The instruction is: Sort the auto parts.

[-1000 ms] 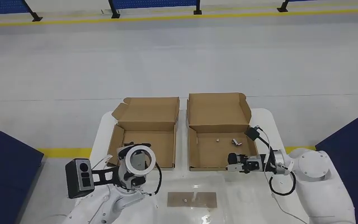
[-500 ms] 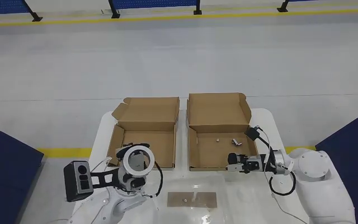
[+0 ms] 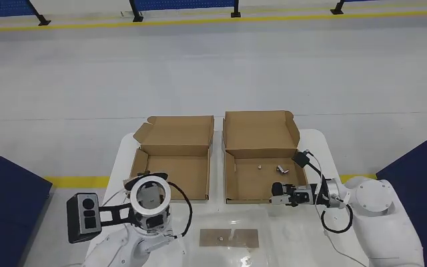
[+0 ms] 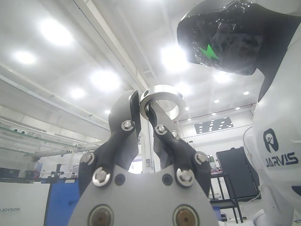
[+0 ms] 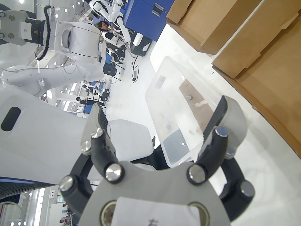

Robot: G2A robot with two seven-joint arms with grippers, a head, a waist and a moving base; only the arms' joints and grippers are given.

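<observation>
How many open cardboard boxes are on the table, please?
2. The left box sits on the left of the table; the right box stands beside it, near the open right end effector. None seems hidden.

I see a shiny silver metal ring (image 4: 162, 90) between my left gripper's (image 4: 144, 109) black fingers (image 4: 122, 118). Two plain brown cardboard boxes (image 3: 177, 137) sit on a white table (image 3: 315, 150).
</observation>
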